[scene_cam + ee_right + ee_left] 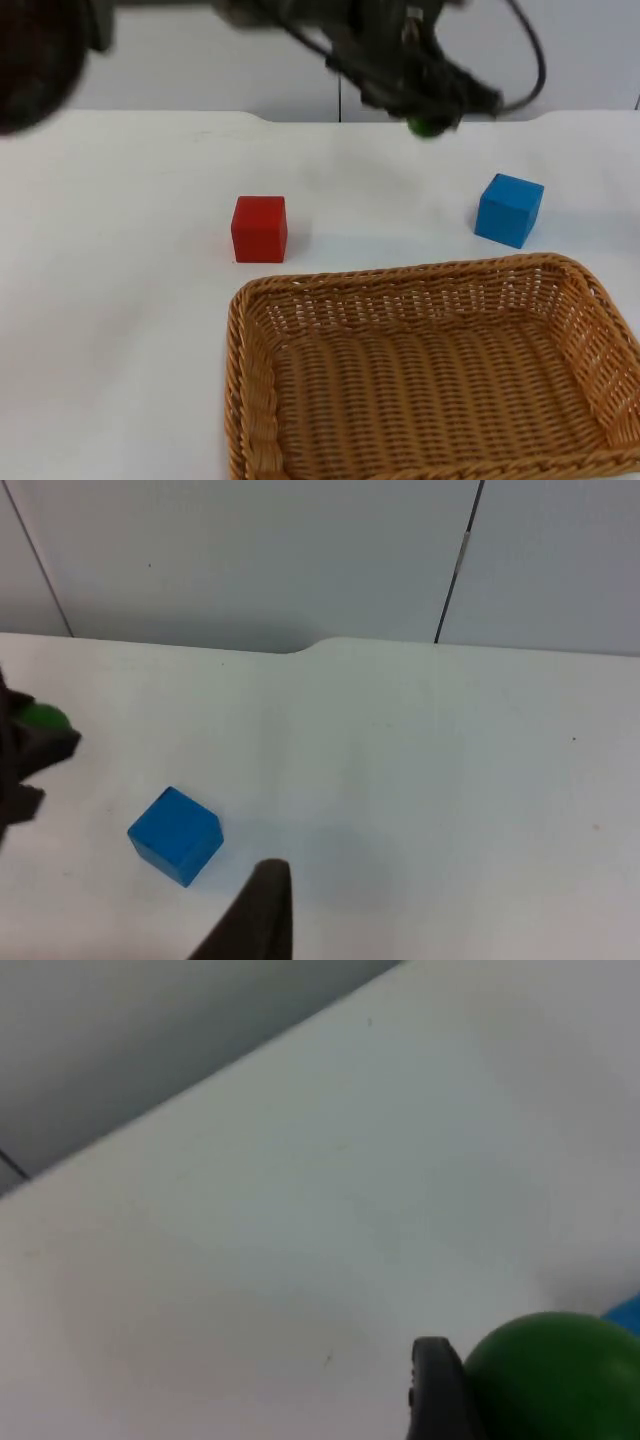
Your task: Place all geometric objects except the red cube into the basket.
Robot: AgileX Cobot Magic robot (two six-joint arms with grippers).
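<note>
My left arm reaches across the back of the table, and its gripper (432, 118) is shut on a green ball (430, 127) held above the surface. The left wrist view has the green ball (560, 1380) against one black fingertip (436, 1390). A blue cube (509, 210) rests on the table to the right, just behind the wicker basket (400, 278). A red cube (259, 229) sits behind the basket's left corner. In the right wrist view, the blue cube (175, 835) lies ahead of one fingertip (262, 910) of my right gripper, with the green ball (42, 717) beyond it.
The basket has nothing inside it and takes up the front right of the table. The grey partition wall (250, 70) closes the back edge. Bare white table lies to the left of the red cube.
</note>
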